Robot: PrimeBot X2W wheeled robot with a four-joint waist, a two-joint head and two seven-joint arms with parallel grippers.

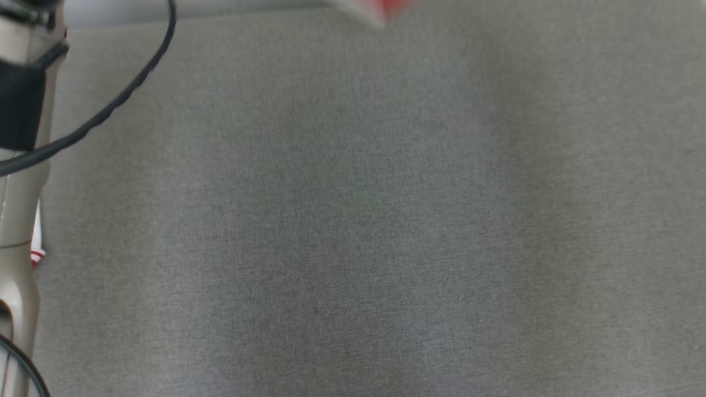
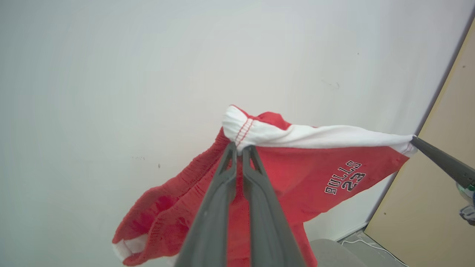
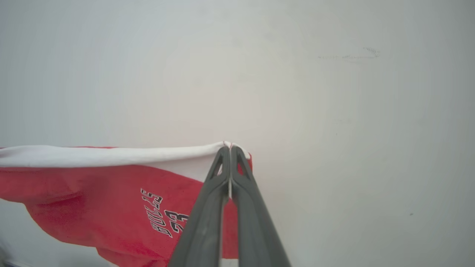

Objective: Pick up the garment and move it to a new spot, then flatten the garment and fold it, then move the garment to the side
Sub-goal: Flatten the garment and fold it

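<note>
The garment (image 2: 311, 174) is a pair of red mesh shorts with a white waistband and "BULLS 23" printed on it. It hangs in the air in front of a white wall, stretched by its waistband between both grippers. My left gripper (image 2: 242, 148) is shut on one end of the white band. My right gripper (image 3: 227, 147) is shut on the other end of the band, and its dark fingers (image 2: 441, 161) reach in from the right of the left wrist view. In the head view a blurred red and white bit of the garment (image 1: 386, 10) shows at the top edge.
A grey fabric-covered surface (image 1: 364, 220) spreads below in the head view. My pale left arm (image 1: 22, 182) with a black cable (image 1: 121, 102) runs down the left edge. A tan panel (image 2: 438, 185) and a white cord on the floor stand right of the wall.
</note>
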